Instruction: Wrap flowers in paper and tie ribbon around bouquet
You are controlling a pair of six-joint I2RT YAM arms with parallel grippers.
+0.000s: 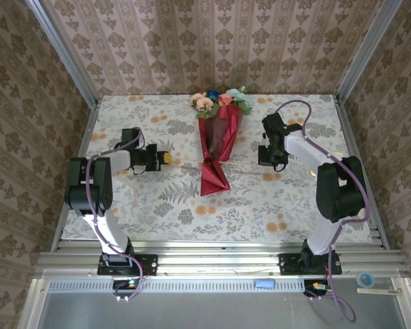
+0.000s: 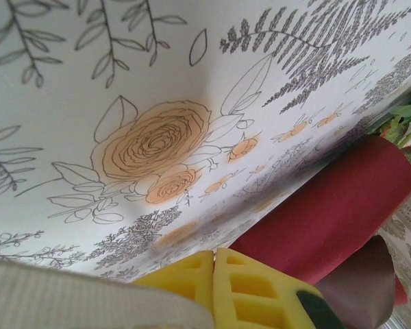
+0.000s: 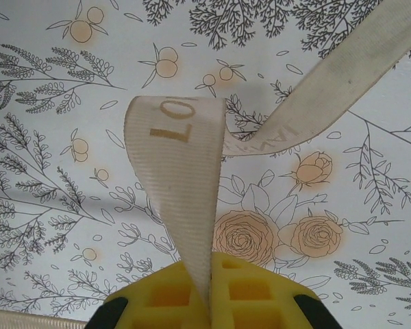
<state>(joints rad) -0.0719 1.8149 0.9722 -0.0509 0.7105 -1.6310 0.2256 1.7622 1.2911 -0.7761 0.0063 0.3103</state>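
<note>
Shut tight, the left gripper [image 1: 166, 157] lies low on the tablecloth [image 1: 157, 199] left of the bouquet [image 1: 218, 144], and the right gripper [image 1: 269, 162] sits right of it. The flowers [image 1: 219, 101] top the bouquet's far end.

From the left wrist, yellow fingers [image 2: 253, 291] press together. The ribbon [image 2: 55, 295] runs just beside them; whether it is pinched, I cannot tell. The paper [image 2: 335, 212] lies near.

From the right wrist, the jaws are closed on the ribbon [image 3: 178, 164], which loops above the cloth.

A robot lab cell is showing itself: wallpapered panels [image 1: 212, 41] are enclosing a cloth-covered tabletop [image 1: 144, 199], and aluminium rails [image 1: 219, 255] are running along its near edge, carrying the left arm [image 1: 89, 185] and right arm [image 1: 339, 192].
</note>
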